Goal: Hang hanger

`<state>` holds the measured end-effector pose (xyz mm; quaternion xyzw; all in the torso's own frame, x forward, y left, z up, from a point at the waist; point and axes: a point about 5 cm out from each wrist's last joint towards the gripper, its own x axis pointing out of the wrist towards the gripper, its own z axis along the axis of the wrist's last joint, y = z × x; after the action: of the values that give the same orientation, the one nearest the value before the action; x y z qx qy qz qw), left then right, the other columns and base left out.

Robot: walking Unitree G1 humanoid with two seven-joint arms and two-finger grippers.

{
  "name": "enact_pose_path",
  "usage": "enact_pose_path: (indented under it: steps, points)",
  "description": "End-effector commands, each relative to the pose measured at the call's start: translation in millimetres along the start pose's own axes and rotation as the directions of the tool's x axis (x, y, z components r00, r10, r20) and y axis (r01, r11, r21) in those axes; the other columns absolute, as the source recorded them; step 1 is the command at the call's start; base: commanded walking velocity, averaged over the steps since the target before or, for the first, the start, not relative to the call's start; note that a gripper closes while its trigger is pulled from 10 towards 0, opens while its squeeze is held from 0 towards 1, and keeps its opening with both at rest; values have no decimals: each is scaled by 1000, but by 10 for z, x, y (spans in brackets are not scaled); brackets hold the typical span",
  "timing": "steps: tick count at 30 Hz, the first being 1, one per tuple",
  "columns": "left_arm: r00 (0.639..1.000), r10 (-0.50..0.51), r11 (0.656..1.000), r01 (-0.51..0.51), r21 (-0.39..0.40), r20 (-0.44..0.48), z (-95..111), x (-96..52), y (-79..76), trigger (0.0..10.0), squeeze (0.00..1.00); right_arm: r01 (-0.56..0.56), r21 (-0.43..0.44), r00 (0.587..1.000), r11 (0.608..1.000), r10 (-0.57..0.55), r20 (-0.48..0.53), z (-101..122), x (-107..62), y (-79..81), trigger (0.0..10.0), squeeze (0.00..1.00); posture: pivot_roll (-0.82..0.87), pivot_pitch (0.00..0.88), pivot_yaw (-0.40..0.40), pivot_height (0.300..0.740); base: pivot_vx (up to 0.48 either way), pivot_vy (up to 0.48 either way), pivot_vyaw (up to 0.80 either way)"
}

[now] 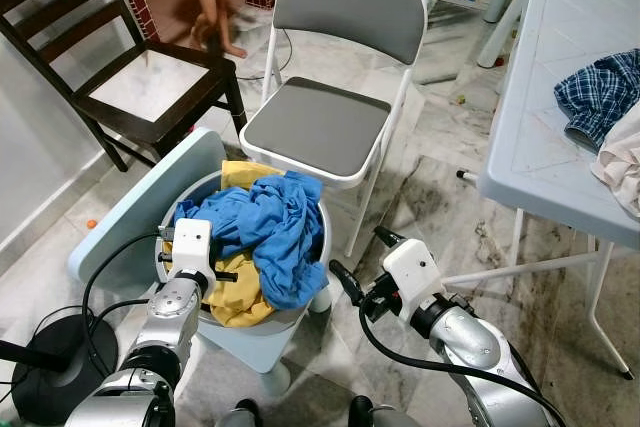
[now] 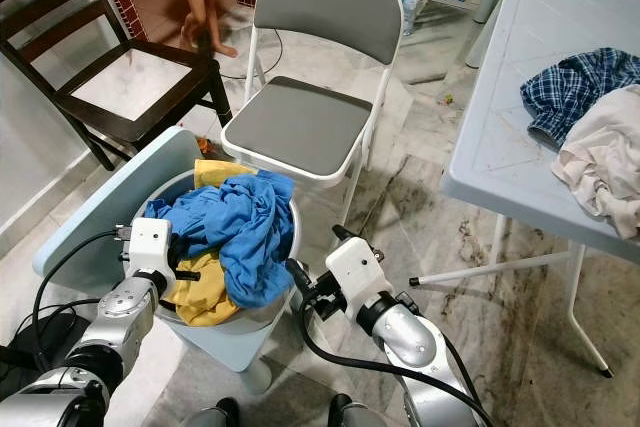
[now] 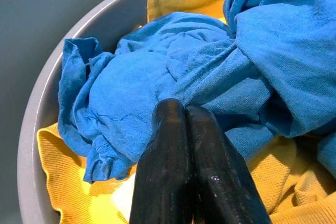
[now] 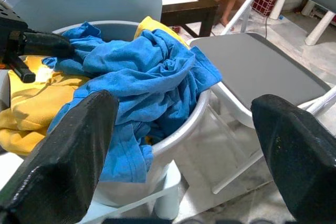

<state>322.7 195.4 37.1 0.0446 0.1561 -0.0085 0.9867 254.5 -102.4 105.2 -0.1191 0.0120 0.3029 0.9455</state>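
Marble floor (image 1: 430, 197) lying stained. Pale counter (image 1: 540, 147) sitting right, carrying crumpled clothes (image 1: 605, 107). Grey folding chair (image 1: 335, 97) standing behind grey basket (image 1: 322, 247) holding blue cloth (image 1: 275, 222). Left gripper (image 3: 181, 111) hovering over blue cloth, fingers pressed together. Right gripper (image 1: 360, 259) hanging beside basket, fingers spread apart. Hanger: cannot tell where.

Left claw (image 3: 185, 114) pinched closed, right claw (image 1: 360, 259) spread wide
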Motion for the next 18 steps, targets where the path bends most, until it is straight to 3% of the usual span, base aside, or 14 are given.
enact_pose_path:
  steps: [1, 4, 9, 12, 15, 17, 18]
  points:
    - [999, 51, 999, -51, 8, 2, -60, -43, 75, 0, 0, -1, -3, 1000, 1000, 1, 1, 5, -1, 1, 10000, 0, 84, 220, -6, 740, 0, 0, 0]
    - [995, 87, 996, -87, 6, 41, -4, -44, 128, 0, 0, 0, -4, 1000, 1000, 0, 3, 5, 1, -4, 10000, 0, 86, 220, -7, 740, 0, 0, 0]
    - [965, 147, 986, -160, 41, 216, 273, -54, 237, 0, 0, 6, -6, 1000, 1000, -6, 3, -6, 9, -23, 10000, 0, 95, 219, -7, 740, 0, 0, 0]
    - [945, 183, 981, -194, 13, 270, 396, -51, 289, 0, 0, 6, -4, 1000, 1000, -6, 4, -8, 18, -21, 10000, 0, 99, 217, -8, 740, 0, 0, 0]
    - [891, 160, 975, -209, 70, 425, 671, -86, 261, 0, 0, 5, -7, 1000, 1000, -5, 6, -6, 27, -20, 10000, 0, 101, 214, -9, 740, 0, 0, 0]
    - [868, 146, 974, -211, 87, 474, 771, -109, 225, 0, 0, 5, -8, 1000, 1000, -5, 7, -7, 31, -26, 10000, 0, 102, 214, -9, 740, 0, 0, 0]
    - [825, 103, 971, -206, 124, 556, 943, -164, 154, 0, 0, 8, -9, 1000, 1000, -8, 8, -8, 33, -38, 10000, 0, 105, 212, -10, 740, 0, 0, 0]
